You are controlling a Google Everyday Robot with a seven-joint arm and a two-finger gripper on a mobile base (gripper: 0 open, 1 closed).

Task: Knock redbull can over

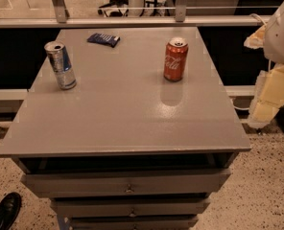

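Observation:
The redbull can (60,65) is slim, silver and blue, and stands upright near the left edge of the grey table (123,119), towards the back. My arm and gripper (269,97) hang off the table's right side, beyond its edge and far from the can. Nothing is touching the can.
A red Coca-Cola can (175,59) stands upright at the back right of the table. A dark blue packet (103,39) lies at the back, left of centre. Drawers (127,183) sit below the tabletop. A black shoe (5,210) is on the floor at the lower left.

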